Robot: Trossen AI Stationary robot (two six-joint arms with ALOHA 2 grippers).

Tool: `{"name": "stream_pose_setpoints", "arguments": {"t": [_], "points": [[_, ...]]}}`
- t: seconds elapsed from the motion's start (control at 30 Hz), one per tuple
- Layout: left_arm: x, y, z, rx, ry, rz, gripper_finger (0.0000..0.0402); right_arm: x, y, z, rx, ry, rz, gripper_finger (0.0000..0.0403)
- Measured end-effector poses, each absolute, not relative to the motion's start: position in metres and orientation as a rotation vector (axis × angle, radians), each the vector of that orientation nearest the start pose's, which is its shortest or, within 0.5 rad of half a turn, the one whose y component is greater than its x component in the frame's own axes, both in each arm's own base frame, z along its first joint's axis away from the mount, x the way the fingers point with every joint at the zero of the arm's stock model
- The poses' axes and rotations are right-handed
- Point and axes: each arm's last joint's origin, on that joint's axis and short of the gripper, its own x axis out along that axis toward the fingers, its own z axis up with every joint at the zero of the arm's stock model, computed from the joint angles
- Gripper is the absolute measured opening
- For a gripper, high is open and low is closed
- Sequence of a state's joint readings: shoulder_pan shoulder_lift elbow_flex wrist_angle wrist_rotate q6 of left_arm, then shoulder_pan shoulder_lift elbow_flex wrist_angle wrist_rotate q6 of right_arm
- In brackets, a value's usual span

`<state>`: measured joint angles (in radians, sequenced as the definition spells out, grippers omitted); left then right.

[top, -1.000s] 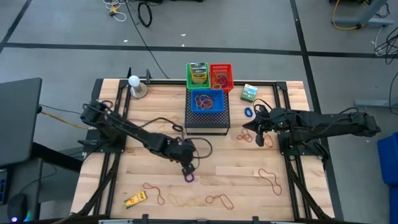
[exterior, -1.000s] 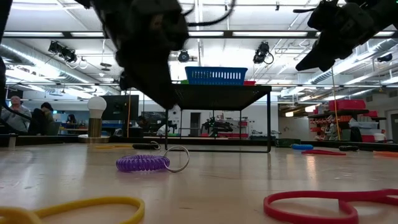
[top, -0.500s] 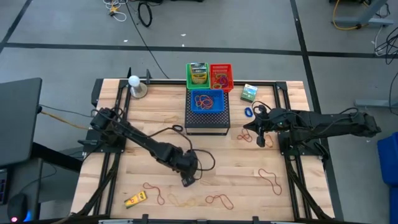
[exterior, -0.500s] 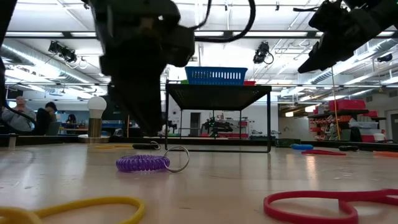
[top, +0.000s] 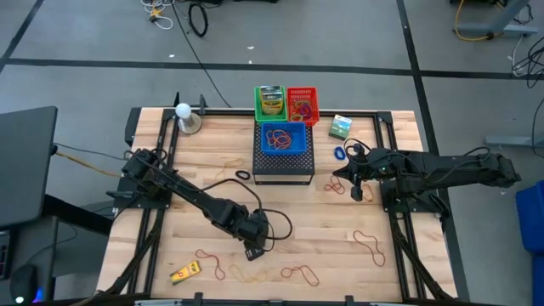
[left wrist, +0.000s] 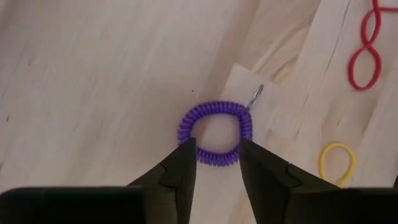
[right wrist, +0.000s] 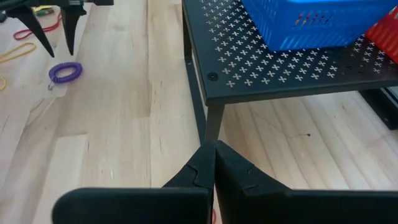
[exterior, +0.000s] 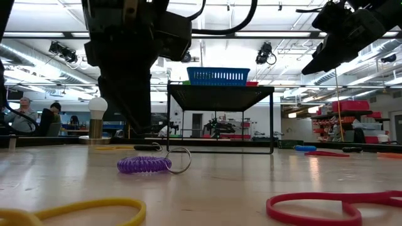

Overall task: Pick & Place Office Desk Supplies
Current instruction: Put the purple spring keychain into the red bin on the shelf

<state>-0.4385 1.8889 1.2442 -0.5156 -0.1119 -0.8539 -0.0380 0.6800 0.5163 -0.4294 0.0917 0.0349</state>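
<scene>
A purple coil ring point(left wrist: 214, 132) with a small metal loop point(exterior: 179, 160) lies flat on the wooden table point(top: 195, 161), near the middle of its front half. My left gripper point(left wrist: 216, 146) hangs open just above it, pointing steeply down, one finger on either side of the ring's near arc, touching nothing. In the high view the gripper point(top: 252, 252) hides the ring. My right gripper point(right wrist: 214, 149) is shut and empty, held above the table to the right of the black mesh stand point(top: 283, 161).
Blue point(top: 285, 136), green point(top: 269, 102) and red point(top: 302, 104) baskets sit at the stand. Rubber bands point(top: 297, 274) and a yellow item point(top: 184, 273) lie along the front edge. More bands point(top: 368, 242), a blue ring point(top: 340, 154) and a green box point(top: 341, 127) are at right.
My left gripper has moved toward the table's near edge and sunk lower, tipping more steeply down, until it stands over the purple ring. The ring has stayed where it was.
</scene>
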Motion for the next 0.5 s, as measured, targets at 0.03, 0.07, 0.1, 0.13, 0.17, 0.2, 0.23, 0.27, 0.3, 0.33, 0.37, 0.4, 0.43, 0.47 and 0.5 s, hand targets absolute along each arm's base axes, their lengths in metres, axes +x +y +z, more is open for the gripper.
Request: {"name": "stream_pose_setpoints", "arguments": {"t": [0.03, 0.07, 0.1, 0.13, 0.17, 0.2, 0.23, 0.27, 0.3, 0.33, 0.37, 0.4, 0.43, 0.47, 0.5], "points": [[0.339, -0.155, 0.166, -0.437, 1.139, 0.208, 0.0135, 0.146, -0.008, 0.235, 0.018, 0.59, -0.136, 0.0007], [0.34, -0.155, 0.165, -0.435, 1.134, 0.217, 0.0139, 0.146, -0.008, 0.235, 0.018, 0.59, -0.136, 0.0007], [0.341, -0.155, 0.164, -0.434, 1.127, 0.227, 0.0144, 0.146, -0.008, 0.235, 0.019, 0.59, -0.137, 0.0007], [0.341, -0.154, 0.162, -0.429, 1.127, 0.242, 0.0147, 0.146, -0.008, 0.235, 0.019, 0.59, -0.136, 0.0007], [0.342, -0.153, 0.159, -0.429, 1.129, 0.25, 0.015, 0.146, -0.008, 0.235, 0.019, 0.586, -0.136, 0.0007], [0.345, -0.152, 0.156, -0.44, 1.128, 0.247, 0.0151, 0.147, -0.008, 0.235, 0.019, 0.582, -0.136, 0.0007], [0.346, -0.152, 0.153, -0.445, 1.137, 0.253, 0.0151, 0.147, -0.008, 0.235, 0.019, 0.582, -0.136, 0.0007], [0.346, -0.151, 0.148, -0.44, 1.156, 0.263, 0.015, 0.147, -0.008, 0.235, 0.016, 0.582, -0.136, 0.0007], [0.346, -0.151, 0.144, -0.437, 1.163, 0.272, 0.0147, 0.147, -0.008, 0.236, 0.015, 0.58, -0.135, 0.0007], [0.347, -0.151, 0.14, -0.439, 1.169, 0.284, 0.0143, 0.147, -0.008, 0.236, 0.013, 0.579, -0.134, 0.0007], [0.347, -0.151, 0.138, -0.443, 1.171, 0.298, 0.0137, 0.147, -0.008, 0.236, 0.012, 0.58, -0.134, 0.0007], [0.348, -0.15, 0.136, -0.448, 1.171, 0.308, 0.0131, 0.147, -0.008, 0.236, 0.012, 0.578, -0.134, 0.0007], [0.348, -0.15, 0.135, -0.451, 1.172, 0.313, 0.0123, 0.147, -0.008, 0.236, 0.012, 0.577, -0.134, 0.0007], [0.348, -0.15, 0.134, -0.459, 1.172, 0.32, 0.0113, 0.147, -0.008, 0.236, 0.012, 0.578, -0.134, 0.0007], [0.348, -0.15, 0.134, -0.468, 1.171, 0.328, 0.0101, 0.147, -0.008, 0.236, 0.012, 0.578, -0.134, 0.0007]]}}
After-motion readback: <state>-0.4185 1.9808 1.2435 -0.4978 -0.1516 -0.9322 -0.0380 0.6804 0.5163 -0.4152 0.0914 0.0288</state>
